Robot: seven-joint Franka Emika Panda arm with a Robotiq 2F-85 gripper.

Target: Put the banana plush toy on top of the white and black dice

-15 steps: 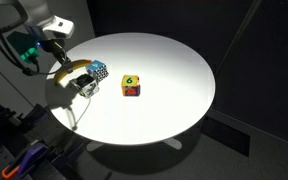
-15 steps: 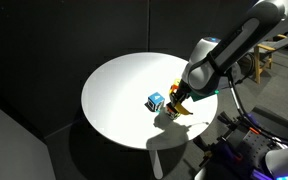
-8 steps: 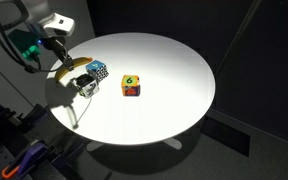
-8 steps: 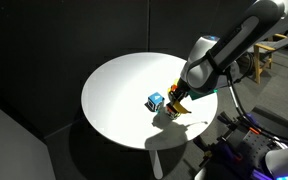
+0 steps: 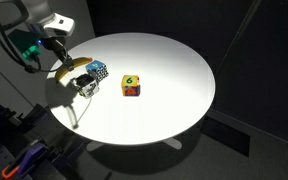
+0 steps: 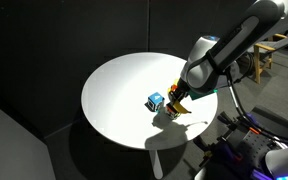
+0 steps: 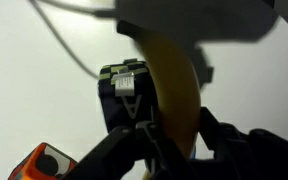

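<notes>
My gripper is shut on the banana plush toy, a curved yellow toy, and holds it low over the table's edge. In the wrist view the banana runs up from between the fingers. The white and black dice sits just under and beside the banana in an exterior view; it is visible in the wrist view. In the other exterior view the gripper holds the banana next to the teal cube.
A dark blue/teal cube stands right beside the gripper. A red and yellow cube marked "6" sits nearer the middle of the round white table. Cables hang by the table's edge.
</notes>
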